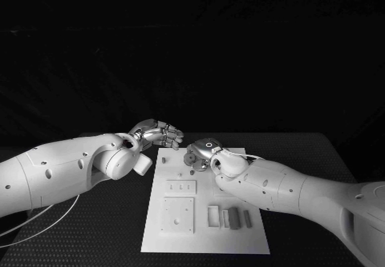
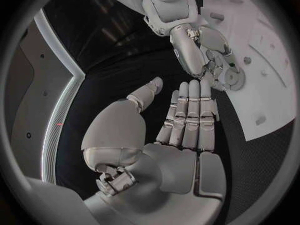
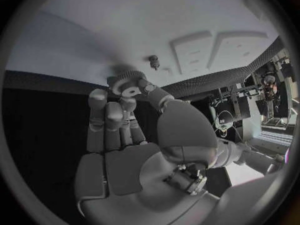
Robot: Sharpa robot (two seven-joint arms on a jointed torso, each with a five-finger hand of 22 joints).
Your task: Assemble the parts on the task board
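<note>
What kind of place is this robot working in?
Probably a robotics lab or test cell. A white task board with recessed fixtures lies on a black table against a dark backdrop. The right hand grips a small gear; the left hand hovers open. Equipment racks stand beyond.

White task board (image 1: 241,239) lies flat mid-worktop; grey bars (image 1: 230,217) rest side by side near its front; a small toothed gear (image 3: 128,84) sits pinched in the right robot hand (image 1: 202,154) over the board's far end.

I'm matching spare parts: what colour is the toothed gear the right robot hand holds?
Grey, with a paler hub; the gear shows best in the right wrist view.
</note>
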